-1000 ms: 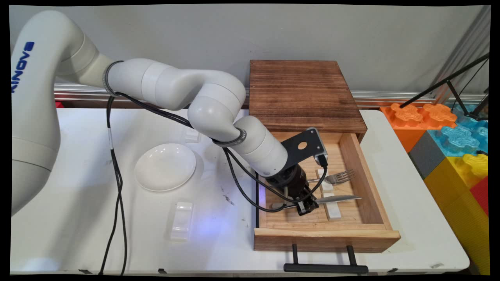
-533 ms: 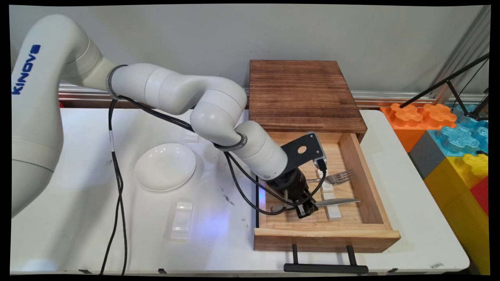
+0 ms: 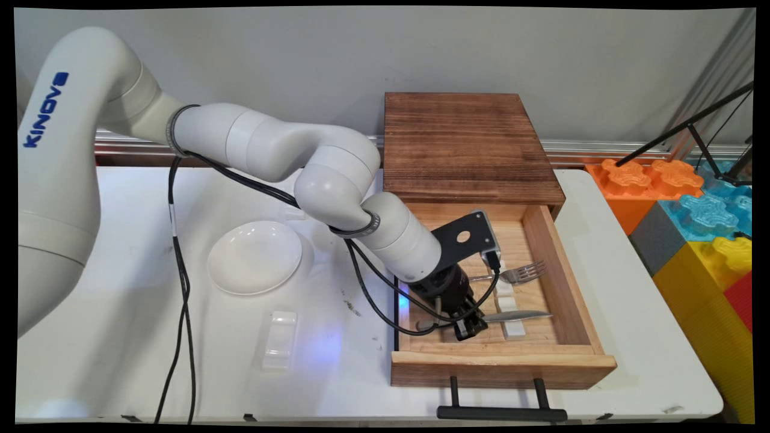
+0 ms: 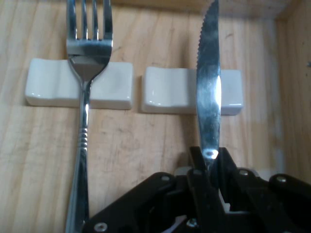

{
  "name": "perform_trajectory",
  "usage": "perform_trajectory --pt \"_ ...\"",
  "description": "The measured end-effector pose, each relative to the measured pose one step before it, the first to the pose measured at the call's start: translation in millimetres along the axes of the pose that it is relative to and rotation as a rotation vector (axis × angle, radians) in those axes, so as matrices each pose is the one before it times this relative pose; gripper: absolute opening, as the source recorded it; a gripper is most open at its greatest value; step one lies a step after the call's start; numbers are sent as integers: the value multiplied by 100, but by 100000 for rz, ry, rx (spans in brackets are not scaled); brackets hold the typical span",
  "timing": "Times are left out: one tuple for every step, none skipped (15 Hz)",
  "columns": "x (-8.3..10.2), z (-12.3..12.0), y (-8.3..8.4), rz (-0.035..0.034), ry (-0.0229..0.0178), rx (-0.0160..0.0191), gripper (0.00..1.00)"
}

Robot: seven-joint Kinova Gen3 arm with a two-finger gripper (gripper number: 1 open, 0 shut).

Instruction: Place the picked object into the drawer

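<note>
Pinching knife (image 4: 208, 92) tight, gripper (image 4: 210, 167) down in open drawer (image 3: 544, 234); blade across white rest (image 4: 170, 91), fork (image 4: 86, 73) just beside.

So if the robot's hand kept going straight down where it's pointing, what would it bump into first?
Probably the drawer's wooden floor. The gripper points down into the drawer, jaws shut on the knife, and seems close already, though depth is unclear.

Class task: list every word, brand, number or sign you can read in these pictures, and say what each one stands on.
"KINOVA", in blue letters, on the arm's large white link at the left of the main view.
No other text shows: none on the drawer, knife, fork, plate or gripper.
</note>
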Motion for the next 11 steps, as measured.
perform_trajectory --pt "-22 60 -4 214 -24 -14 0" --pt "-4 69 -4 446 58 -10 0" --pt "13 53 -19 566 137 44 100" --pt "6 48 -23 519 137 25 100" --pt "10 39 -14 428 98 -46 100" --pt "-1 31 -8 411 35 -49 100" --pt "-2 17 -15 358 -11 -42 100" --pt "-3 -1 -15 291 -14 -27 100" --pt "4 -11 -27 173 14 3 100" --pt "36 -47 -44 275 79 12 100" --pt "64 -106 -45 318 151 63 100"
